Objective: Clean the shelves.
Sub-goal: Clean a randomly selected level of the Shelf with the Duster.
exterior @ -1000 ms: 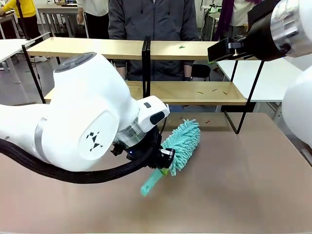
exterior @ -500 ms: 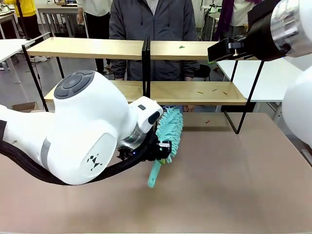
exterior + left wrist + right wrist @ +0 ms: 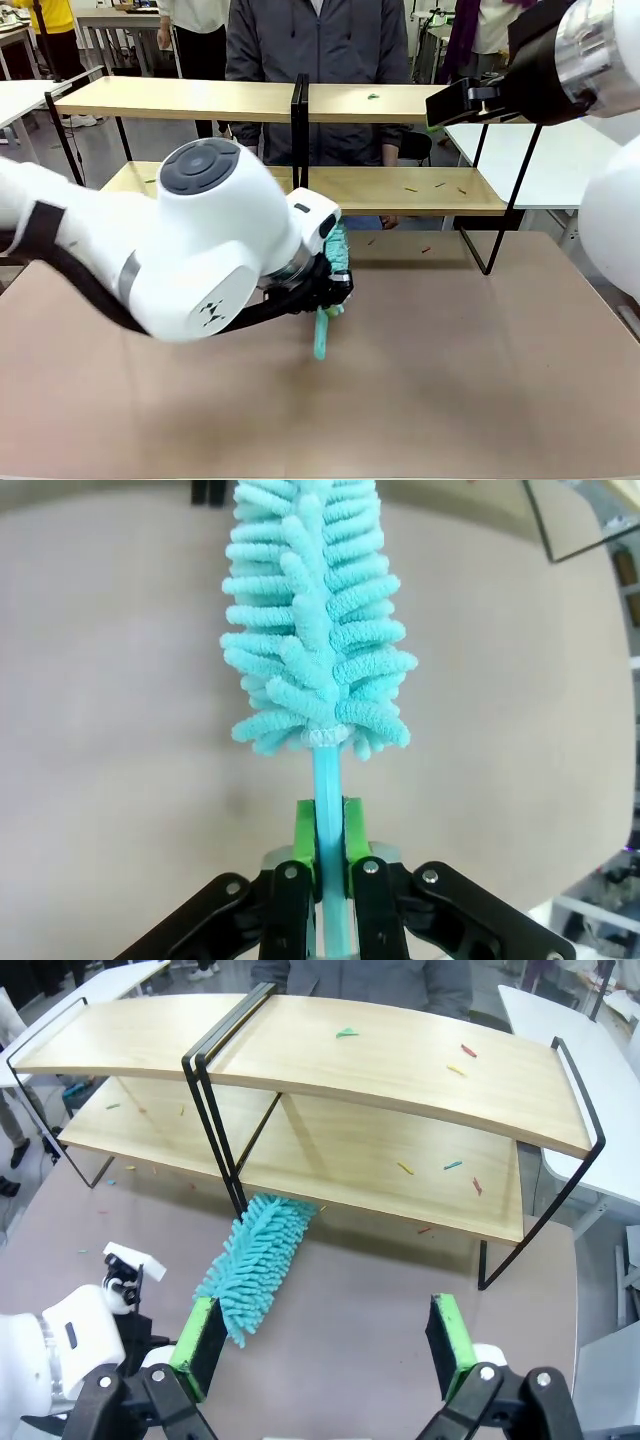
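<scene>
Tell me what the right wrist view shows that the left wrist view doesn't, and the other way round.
Right wrist view: the long light-wood boards of the two-tier black-framed shelves, small coloured scraps on them, the open right gripper. Left wrist view: the left gripper shut on a thin teal handle. Both: the fluffy teal microfibre duster and the brown table.

Open table (image 3: 480, 350) fronts the shelves (image 3: 410, 190); their black centre post (image 3: 298, 140) splits each tier.
</scene>
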You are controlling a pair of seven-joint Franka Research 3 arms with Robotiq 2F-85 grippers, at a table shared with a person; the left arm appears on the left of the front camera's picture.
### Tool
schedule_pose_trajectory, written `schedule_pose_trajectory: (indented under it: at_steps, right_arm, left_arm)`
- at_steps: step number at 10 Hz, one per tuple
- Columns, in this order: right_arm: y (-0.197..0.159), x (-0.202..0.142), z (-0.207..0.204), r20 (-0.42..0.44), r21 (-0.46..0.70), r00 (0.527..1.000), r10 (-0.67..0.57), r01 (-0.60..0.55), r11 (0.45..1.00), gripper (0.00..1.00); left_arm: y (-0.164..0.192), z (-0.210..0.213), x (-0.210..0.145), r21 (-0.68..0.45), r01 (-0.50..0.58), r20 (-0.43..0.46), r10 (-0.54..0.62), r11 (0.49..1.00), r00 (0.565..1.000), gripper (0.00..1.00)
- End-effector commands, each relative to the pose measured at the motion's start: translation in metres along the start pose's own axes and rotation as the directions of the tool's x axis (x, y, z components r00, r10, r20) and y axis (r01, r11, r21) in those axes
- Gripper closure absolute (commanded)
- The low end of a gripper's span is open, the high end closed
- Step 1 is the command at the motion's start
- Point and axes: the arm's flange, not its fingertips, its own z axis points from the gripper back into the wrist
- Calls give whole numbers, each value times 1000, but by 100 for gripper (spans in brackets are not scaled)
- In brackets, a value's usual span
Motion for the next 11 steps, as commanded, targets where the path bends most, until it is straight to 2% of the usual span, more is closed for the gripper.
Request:
schedule_pose_trajectory:
  at_steps: [1, 5, 11]
  right_arm:
    - [0, 1, -1, 0, 3, 1000, -1, 1, 1000, 0]
    - [0, 1, -1, 0, 3, 1000, -1, 1, 1000, 0]
    - [0, 1, -1, 0, 3, 1000, -1, 1, 1000, 0]
  left_arm:
    - [-47, -41, 21, 26, -34, 41, 32, 999, 999, 88]
    - [-72, -86, 47, 162, -76, 26, 72, 984, 997, 88]
    - [-80, -127, 60, 151, -27, 29, 23, 988, 999, 88]
